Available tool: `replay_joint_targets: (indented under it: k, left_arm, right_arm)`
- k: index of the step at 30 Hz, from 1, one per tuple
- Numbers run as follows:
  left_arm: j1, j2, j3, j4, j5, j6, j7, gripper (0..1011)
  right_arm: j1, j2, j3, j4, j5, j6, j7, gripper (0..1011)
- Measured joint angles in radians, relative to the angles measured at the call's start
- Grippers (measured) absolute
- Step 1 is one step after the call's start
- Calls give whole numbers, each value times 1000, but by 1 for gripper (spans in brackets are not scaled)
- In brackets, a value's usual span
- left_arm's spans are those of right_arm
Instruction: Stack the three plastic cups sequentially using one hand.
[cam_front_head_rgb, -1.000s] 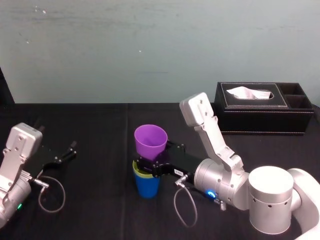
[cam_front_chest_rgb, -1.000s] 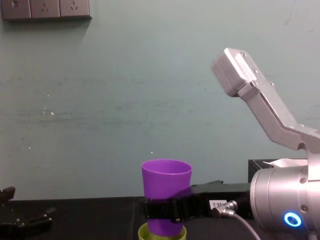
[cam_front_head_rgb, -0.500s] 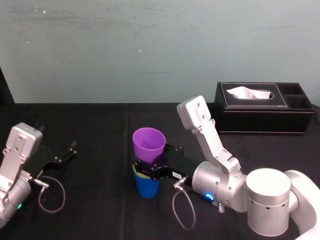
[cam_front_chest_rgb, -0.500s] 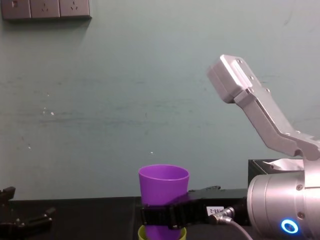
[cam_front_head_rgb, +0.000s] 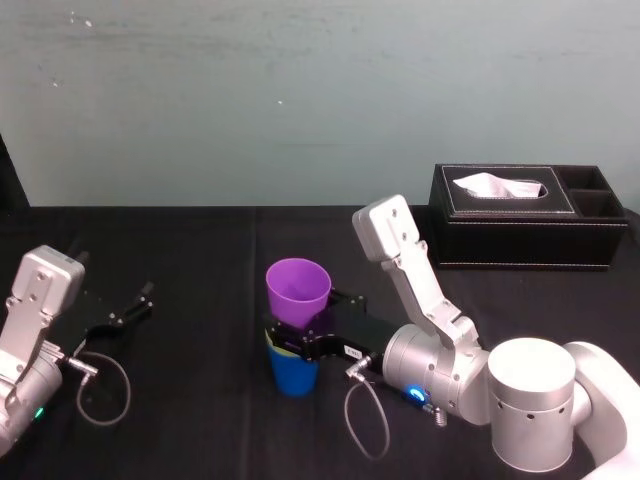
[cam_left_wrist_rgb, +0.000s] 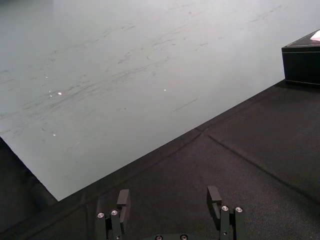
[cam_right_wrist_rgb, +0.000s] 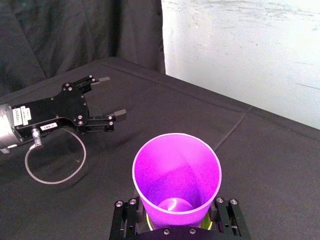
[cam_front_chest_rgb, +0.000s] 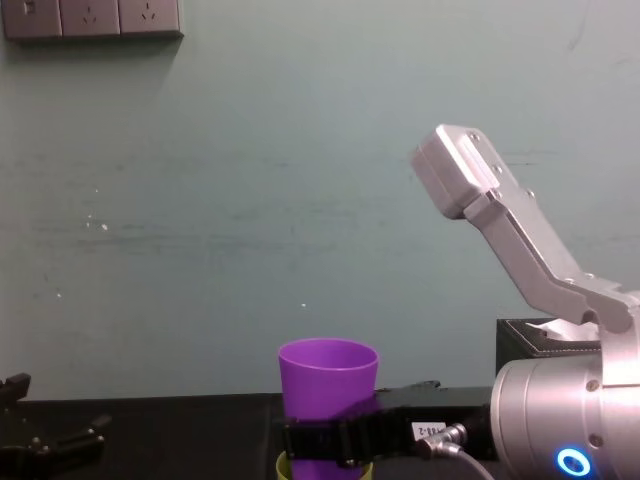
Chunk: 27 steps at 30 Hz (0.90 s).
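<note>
My right gripper (cam_front_head_rgb: 296, 334) is shut on the purple cup (cam_front_head_rgb: 298, 290), one finger on each side of its lower wall. The cup stands upright with its base lowered into the yellow-green cup (cam_front_head_rgb: 273, 339), which is nested in the blue cup (cam_front_head_rgb: 293, 373) on the table. The right wrist view looks down into the purple cup (cam_right_wrist_rgb: 176, 172), with a sliver of yellow-green rim (cam_right_wrist_rgb: 150, 223) below it. In the chest view the purple cup (cam_front_chest_rgb: 328, 380) sticks up from the yellow-green rim (cam_front_chest_rgb: 284, 467). My left gripper (cam_front_head_rgb: 138, 302) rests open at the left.
A black tissue box (cam_front_head_rgb: 530, 215) stands at the back right of the black table (cam_front_head_rgb: 200, 250). A loose cable (cam_front_head_rgb: 100, 390) loops beside my left arm. Bare cloth lies between the left gripper (cam_right_wrist_rgb: 112, 97) and the cup stack.
My right gripper has lowered the purple cup, sinking its base deeper into the yellow-green cup. The left arm has not moved.
</note>
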<state>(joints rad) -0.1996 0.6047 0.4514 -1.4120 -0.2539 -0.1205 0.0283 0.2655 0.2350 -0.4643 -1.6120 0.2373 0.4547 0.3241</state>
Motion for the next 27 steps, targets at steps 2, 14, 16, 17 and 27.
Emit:
replay_joint_targets:
  k: [2, 14, 16, 17, 27]
  left_arm:
    - [0, 0, 0, 0, 0, 0, 0, 1000]
    - [0, 0, 0, 0, 0, 0, 0, 1000]
    - [0, 0, 0, 0, 0, 0, 0, 1000]
    - [0, 0, 0, 0, 0, 0, 0, 1000]
    - [0, 0, 0, 0, 0, 0, 0, 1000]
  right_arm:
    - [1, 0, -1, 4, 1, -1, 0, 703]
    - [5, -1, -6, 15, 10, -7, -1, 703]
    - [5, -1, -6, 15, 10, -7, -1, 703]
    - [5, -1, -6, 15, 10, -7, -1, 703]
    - [5, -1, -6, 15, 8, -7, 0, 835]
